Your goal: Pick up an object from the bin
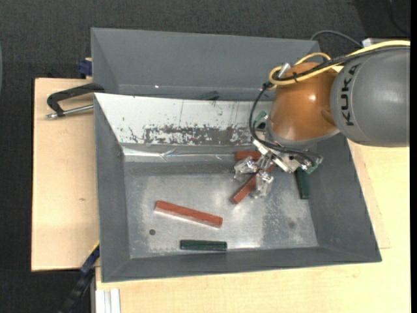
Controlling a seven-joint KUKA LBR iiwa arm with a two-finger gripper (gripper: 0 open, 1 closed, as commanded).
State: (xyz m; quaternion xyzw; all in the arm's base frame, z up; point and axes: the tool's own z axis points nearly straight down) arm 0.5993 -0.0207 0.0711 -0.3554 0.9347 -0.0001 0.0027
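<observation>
My gripper (pixel 256 178) hangs over the right middle of the bin, its metal fingers pointing down-left. Between the fingers sits a short red-brown stick (pixel 242 192), slanting down to the left with its lower end near the floor. Another red-brown piece (pixel 244 155) shows just behind the gripper by the back wall. A dark green stick (pixel 303 184) lies to the right of the gripper, partly under the wrist.
A long red-brown bar (pixel 188 214) lies on the floor left of centre. A dark green stick (pixel 203 245) rests along the front wall. The arm with its orange cover reaches in from the right.
</observation>
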